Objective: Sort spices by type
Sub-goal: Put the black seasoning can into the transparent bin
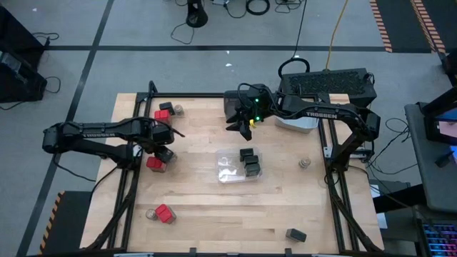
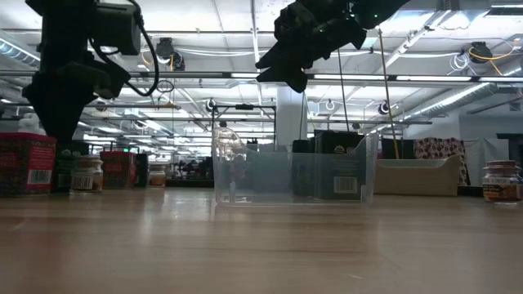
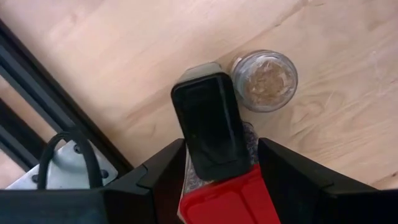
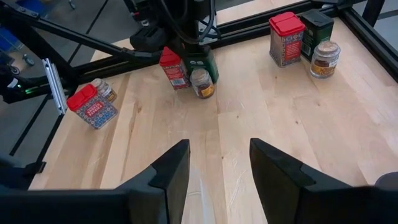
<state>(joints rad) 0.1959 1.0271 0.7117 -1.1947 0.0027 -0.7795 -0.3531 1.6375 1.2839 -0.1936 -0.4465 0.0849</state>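
Landmark: clear bin (image 1: pixel 223 177), mid-table.

Left gripper (image 1: pixel 163 141): hangs left of the clear bin over a tight cluster of red box (image 3: pixel 230 199), dark box (image 3: pixel 208 124) and jar (image 3: pixel 264 79); it straddles the dark box; whether it pinches the box or merely brackets it cannot be told.

Right gripper (image 4: pixel 214 168): aloft just beyond the clear bin; fingers spread, nothing between them.

Handling, as judged: boxes stiff, light, smooth-sided and likely slippery; take hold across the flat sides below the lid. Jars look like glass, so breakable and prone to roll; grip the body under the lid, gently. The touching neighbours may tip.

Containers: the clear bin holds three dark boxes (image 1: pixel 251 163) in a row; the light grey bin (image 1: pixel 300 123) beyond it is half hidden, contents unseen.
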